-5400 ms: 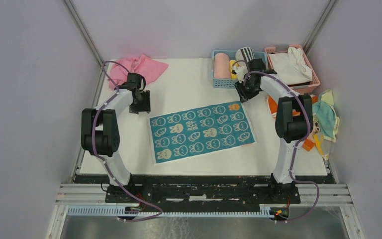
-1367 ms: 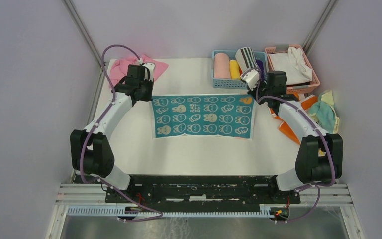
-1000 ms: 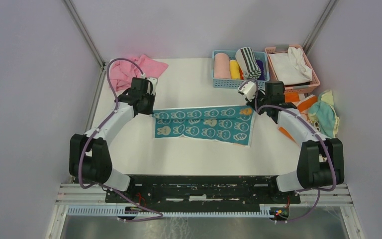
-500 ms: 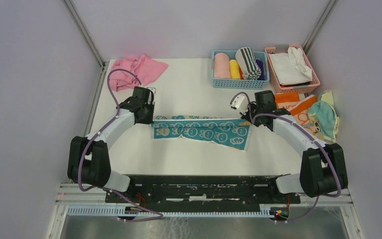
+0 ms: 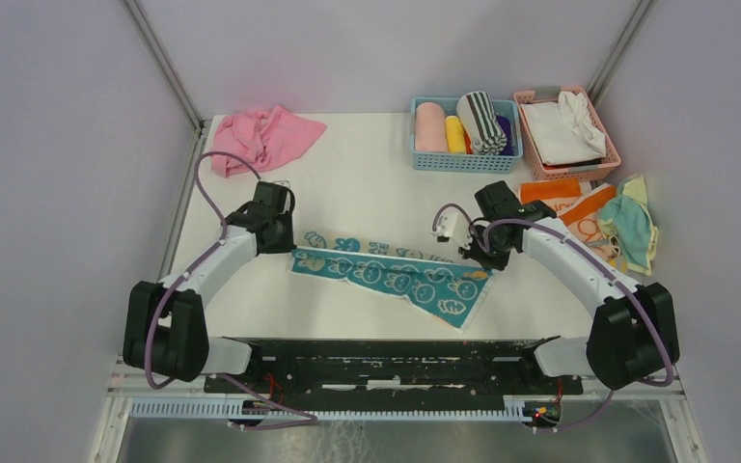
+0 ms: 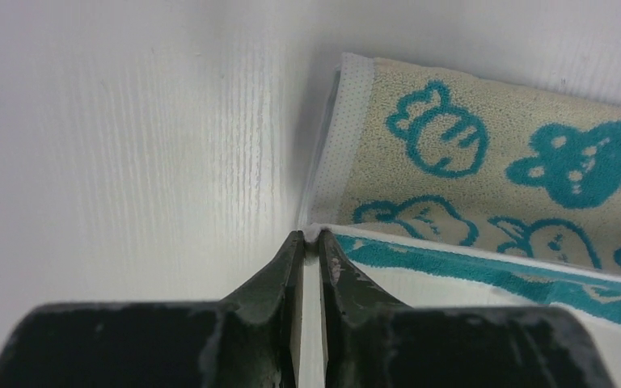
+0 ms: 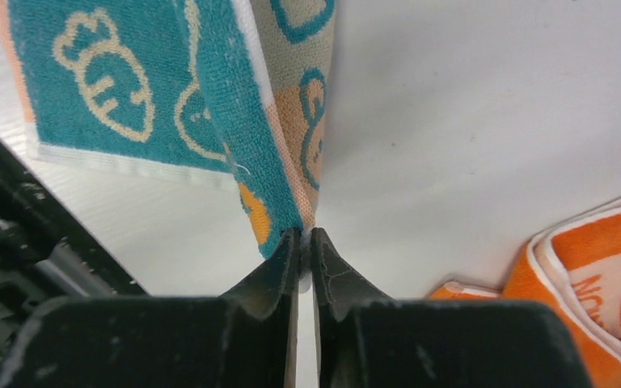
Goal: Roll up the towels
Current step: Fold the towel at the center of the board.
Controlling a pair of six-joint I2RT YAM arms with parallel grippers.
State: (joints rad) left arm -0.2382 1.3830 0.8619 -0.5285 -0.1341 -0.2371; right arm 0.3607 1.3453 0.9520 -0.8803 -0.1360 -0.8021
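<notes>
1. Teal-printed bunny towel [image 5: 386, 275] lies folded over on the table [image 5: 367, 183], stretched between both claws.
2. Left gripper [image 6: 307, 239] pinches one corner edge of it.
3. Right gripper [image 7: 306, 236] pinches the opposite corner, with the orange towel [image 7: 598, 275] just to its right.

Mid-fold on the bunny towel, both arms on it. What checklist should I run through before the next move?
1. Left gripper shut on a bunny towel corner: ok.
2. Right gripper shut on the other corner: ok.
3. Folded edges lined up: not ok; a pale strip shows along the far edge and the towel lies skewed.
4. Bunny towel apart from the orange towel: ok.
5. Held corners down on the table: not ok; both are still held above it.
</notes>
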